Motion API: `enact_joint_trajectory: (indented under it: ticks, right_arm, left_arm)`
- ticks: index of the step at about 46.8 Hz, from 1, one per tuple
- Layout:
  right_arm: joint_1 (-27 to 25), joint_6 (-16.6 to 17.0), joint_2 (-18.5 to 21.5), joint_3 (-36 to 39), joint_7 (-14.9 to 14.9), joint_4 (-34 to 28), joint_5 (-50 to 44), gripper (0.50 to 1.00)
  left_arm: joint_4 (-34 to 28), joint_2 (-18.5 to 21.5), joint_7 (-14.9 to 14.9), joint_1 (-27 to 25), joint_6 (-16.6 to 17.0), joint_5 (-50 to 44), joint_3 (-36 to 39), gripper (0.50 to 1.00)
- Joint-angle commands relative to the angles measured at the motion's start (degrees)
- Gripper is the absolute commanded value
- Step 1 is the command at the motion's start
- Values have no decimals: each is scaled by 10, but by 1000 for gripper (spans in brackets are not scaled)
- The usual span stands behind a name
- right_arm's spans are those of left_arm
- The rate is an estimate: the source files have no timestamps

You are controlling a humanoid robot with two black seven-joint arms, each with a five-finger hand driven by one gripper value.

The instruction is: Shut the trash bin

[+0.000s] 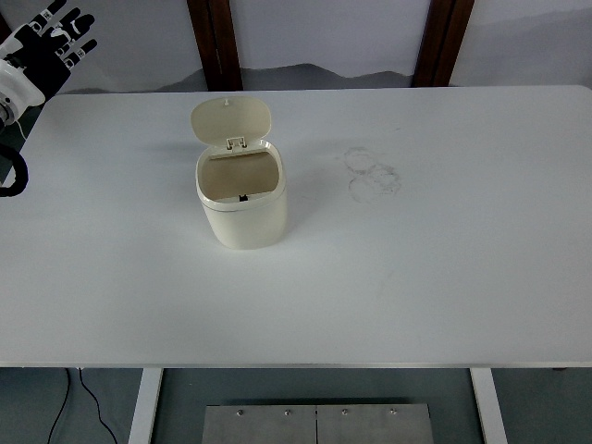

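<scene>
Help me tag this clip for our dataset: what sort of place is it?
Probably a lab or test room: a bare white table with faint ring marks, holding only a small cream trash bin with its lid up, the robot's left hand raised nearby.

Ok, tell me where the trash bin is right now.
In the head view the trash bin stands left of the table's centre with its lid up, and faint ring marks to its right.
</scene>
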Motion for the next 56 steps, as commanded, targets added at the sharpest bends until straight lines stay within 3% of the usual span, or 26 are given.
enact_joint_trajectory:
  ticks: [1, 56]
  right_arm:
    - [0, 0, 0, 0, 0, 0, 0, 995]
    - [0, 0, 0, 0, 0, 0, -2, 995]
  left_arm:
    - [-1, -1, 0, 0, 0, 0, 0, 1000]
    - [-1, -4, 0, 3, 6, -6, -1, 1000]
